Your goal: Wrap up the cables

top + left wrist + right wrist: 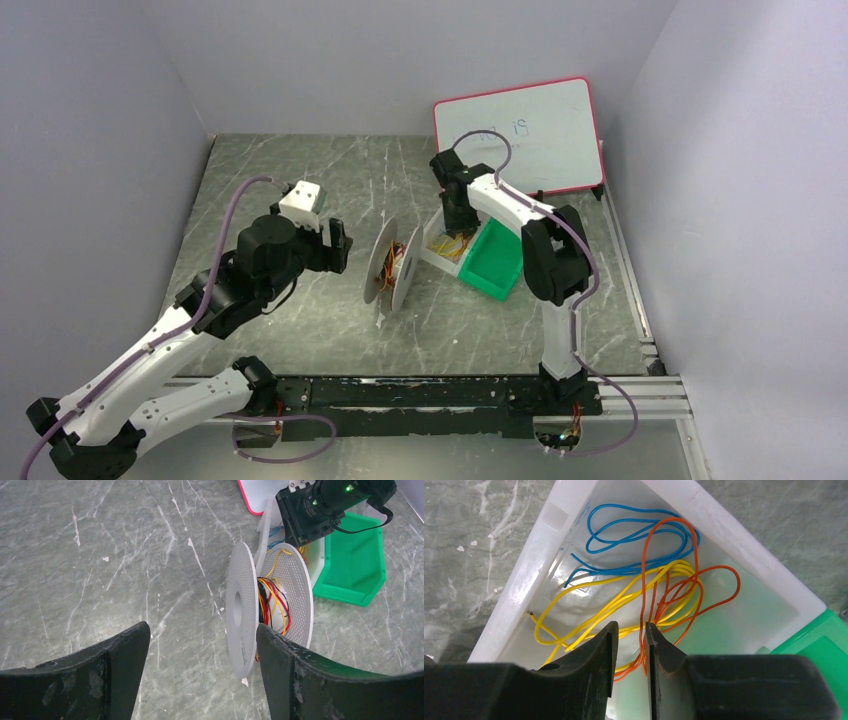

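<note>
The orange-red cable (643,590) lies in loose loops inside a white bin (734,535), tangled with yellow wire (589,615) and blue wire (634,530). My right gripper (630,627) is down in this bin, its jaws a narrow gap apart, with orange strands running between them along the right finger. It also shows in the top view (455,225). The white perforated spool (242,610) stands on edge, with red, yellow and black wire (270,600) on its core. My left gripper (202,630) is open and empty, just left of the spool (393,268).
A green bin (492,262) sits against the white bin's right side. A pink-framed whiteboard (520,135) leans on the back wall. Side walls enclose the marbled table. A rail runs along the near edge.
</note>
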Motion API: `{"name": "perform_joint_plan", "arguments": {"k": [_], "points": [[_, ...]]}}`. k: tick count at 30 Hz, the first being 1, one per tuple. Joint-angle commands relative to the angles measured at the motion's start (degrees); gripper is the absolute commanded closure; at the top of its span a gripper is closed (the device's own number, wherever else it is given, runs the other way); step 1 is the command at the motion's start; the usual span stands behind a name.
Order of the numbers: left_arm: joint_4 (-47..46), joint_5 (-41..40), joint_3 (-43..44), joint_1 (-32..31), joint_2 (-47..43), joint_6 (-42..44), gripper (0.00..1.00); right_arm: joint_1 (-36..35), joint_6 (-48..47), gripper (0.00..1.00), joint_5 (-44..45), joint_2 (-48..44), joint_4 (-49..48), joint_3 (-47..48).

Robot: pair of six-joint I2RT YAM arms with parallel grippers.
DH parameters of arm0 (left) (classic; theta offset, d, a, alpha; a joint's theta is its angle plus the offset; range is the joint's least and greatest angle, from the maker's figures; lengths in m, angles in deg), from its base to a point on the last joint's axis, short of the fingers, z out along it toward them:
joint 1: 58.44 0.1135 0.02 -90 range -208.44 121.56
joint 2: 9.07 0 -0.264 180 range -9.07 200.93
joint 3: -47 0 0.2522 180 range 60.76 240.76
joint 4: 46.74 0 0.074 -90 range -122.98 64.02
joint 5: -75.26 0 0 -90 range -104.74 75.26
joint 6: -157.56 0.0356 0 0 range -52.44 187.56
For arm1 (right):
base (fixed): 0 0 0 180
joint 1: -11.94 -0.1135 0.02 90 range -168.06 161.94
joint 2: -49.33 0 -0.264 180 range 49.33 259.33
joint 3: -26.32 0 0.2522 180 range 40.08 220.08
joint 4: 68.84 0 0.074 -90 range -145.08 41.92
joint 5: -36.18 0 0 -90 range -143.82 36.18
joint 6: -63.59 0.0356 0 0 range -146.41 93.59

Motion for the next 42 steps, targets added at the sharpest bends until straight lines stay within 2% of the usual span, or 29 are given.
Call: {"name": "perform_joint_plan", "arguments": {"k": [1,6,13,21,24,31,42], "points": [[-1.3,-0.1,-0.3,-0.4,-0.7,0.2,0.18,0.3,-0.7,0.72,-2.0,1.0,0.3,0.8],[-1.1,-0.3,-0.3,-0.4,-0.6,0.2,0.18,2.1,-0.5,0.82,-2.1,1.4,0.3,1.0],[-1.1,-0.4,-0.3,-0.4,-0.4,0.2,0.18,2.3,-0.6,0.84,-1.0,2.0,0.4,0.4],[-1.1,-0.5,-0.3,-0.4,-0.1,0.2,0.18,2.3,-0.6,0.88,-3.5,2.1,-0.5,-0.1],[-1.1,-0.4,-0.3,-0.4,0.0,0.1,0.17,2.3,-0.5,1.0,-3.0,2.5,-0.5,0.3],[-1.1,-0.6,-0.4,-0.4,0.2,0.2,0.17,2.3,0.1,1.0,-2.0,0.4,-0.6,1.4],[-1.1,-0.6,-0.4,-0.3,0.5,0.2,0.17,2.3,1.5,1.0,1.7,-8.0,-0.6,3.3]]}}
